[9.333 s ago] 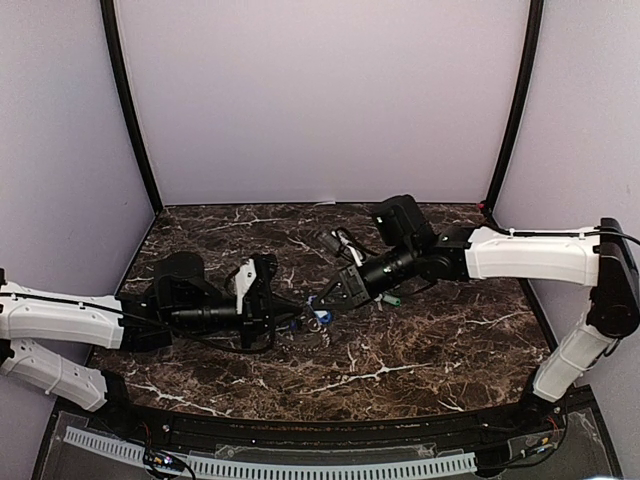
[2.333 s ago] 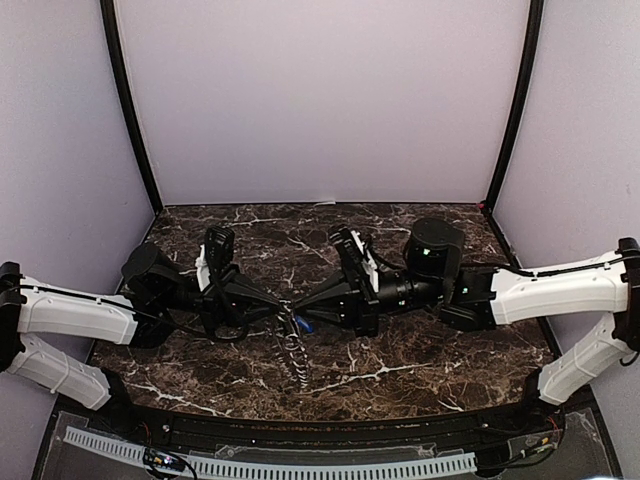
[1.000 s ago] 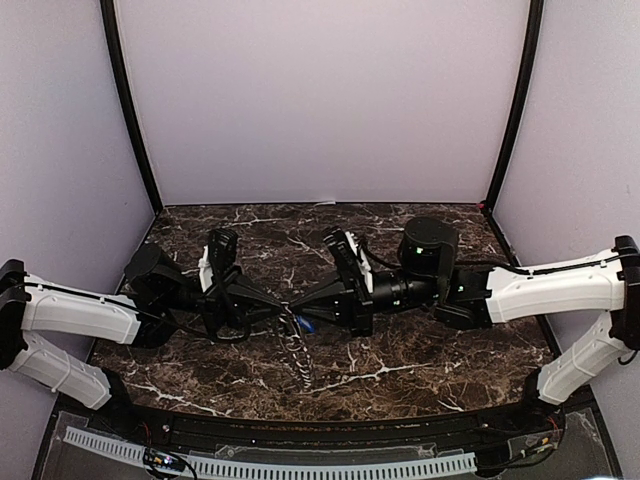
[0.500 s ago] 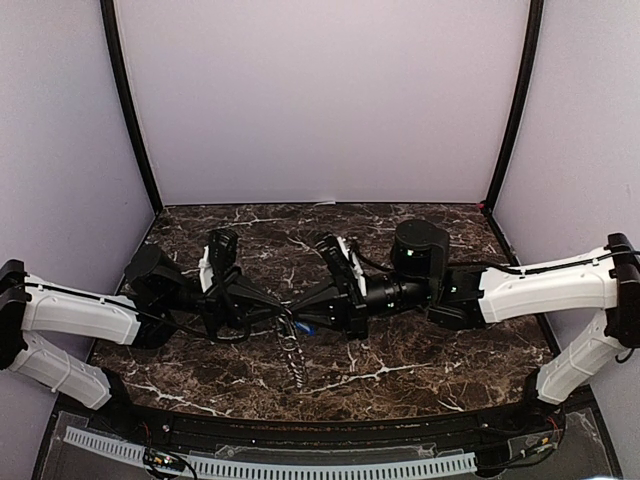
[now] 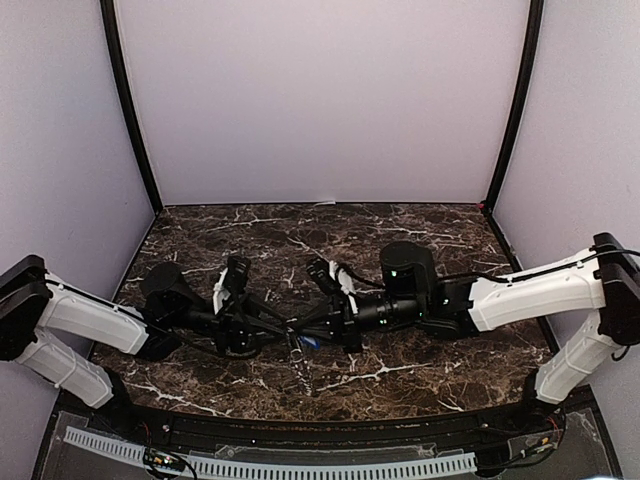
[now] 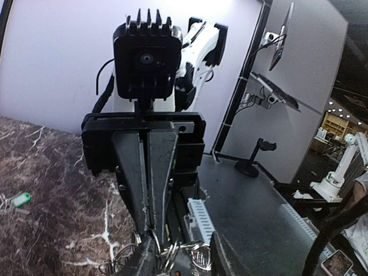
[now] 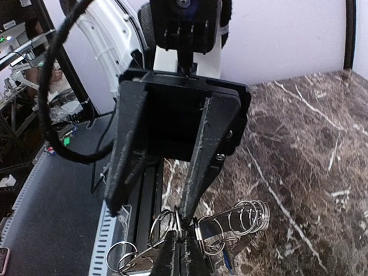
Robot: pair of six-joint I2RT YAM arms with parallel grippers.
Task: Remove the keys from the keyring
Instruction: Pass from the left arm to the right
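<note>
top and wrist views. the table (image 5: 430, 372) carried both arms stretched low toward its middle, the right arm (image 5: 520, 290) reaching in from the right and the left arm (image 5: 90, 320) from the left. they lay on nearly one line, so their tips met head-on. the right claw (image 6: 148, 227) was closed, its fingers pressed together and pinching a wire loop of the keyring (image 7: 233, 221). the left claw (image 7: 150, 210) faced it with jaws parted, gripping nothing that could be made out. the keyring, a bunch of linked wire rings, sat between the two tips, just ahead of the left claw. its string of rings trailed toward the near edge, crosswise to the line of the arms; whether it touched the marble could not be told. a blue key (image 5: 308, 343) lay just beside the right tip. a green key (image 6: 20, 199) lay alone on the marble, well apart from the bunch. by this layout the left claw was placed to close on the bunch and draw leftward along that line.
</note>
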